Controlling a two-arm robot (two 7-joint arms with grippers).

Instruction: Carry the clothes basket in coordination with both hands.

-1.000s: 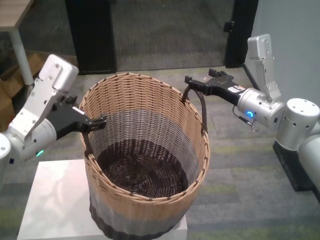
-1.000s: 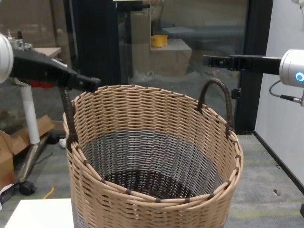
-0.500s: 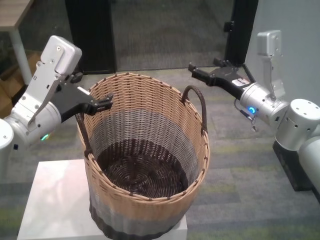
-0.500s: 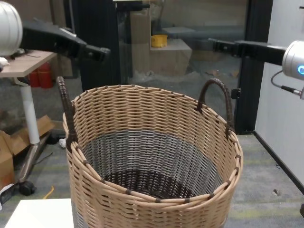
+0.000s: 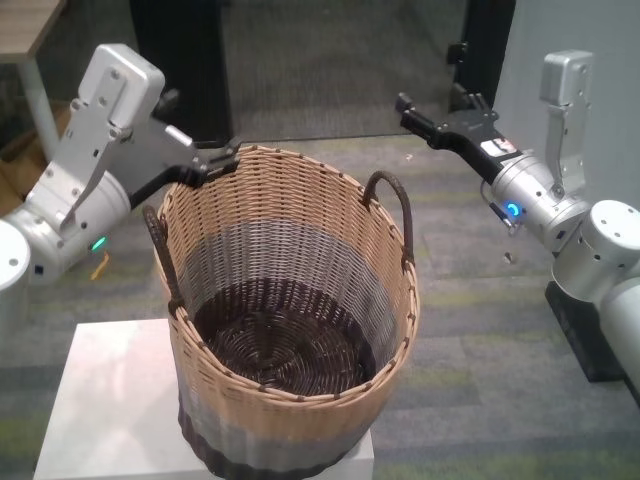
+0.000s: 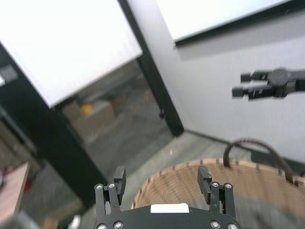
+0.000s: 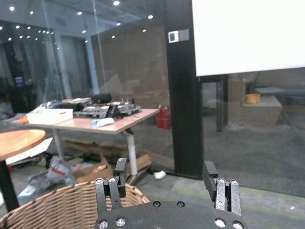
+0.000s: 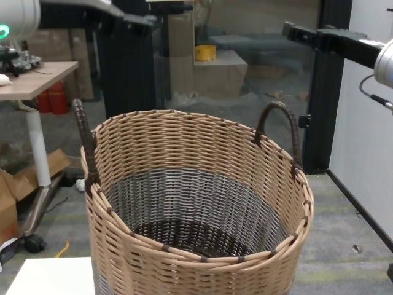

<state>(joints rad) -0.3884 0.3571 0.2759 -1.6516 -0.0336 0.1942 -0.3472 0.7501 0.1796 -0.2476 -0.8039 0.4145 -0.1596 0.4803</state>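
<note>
- Grey-green carpet (image 5: pixel 480 330) covers the floor, with dark glass partitions (image 5: pixel 330 60) behind and a wooden office table (image 8: pixel 37 70) off to the robot's left.
- Low down in front of the robot stands a white bench (image 5: pixel 110 400), square-topped.
- On that bench sits the clothes basket (image 5: pixel 290 310), upright, a large round wicker one with a tan upper band, a grey middle band and a dark brown base.
- Its two dark brown loop handles stand up from the rim: the left handle (image 5: pixel 160 250) and the right handle (image 5: pixel 395 215), neither one held.
- Left gripper (image 5: pixel 222 158) hangs up in the air over the basket's far left rim, above the left handle and clear of it; its jaws stand wide apart with nothing between them, as the left wrist view shows (image 6: pixel 162 180).
- Right gripper (image 5: pixel 408 106) hovers lower, beyond the right handle and well apart from it, jaws spread wide and empty too (image 7: pixel 164 177).
- From the chest view both black grippers point inward, well above the rim.
</note>
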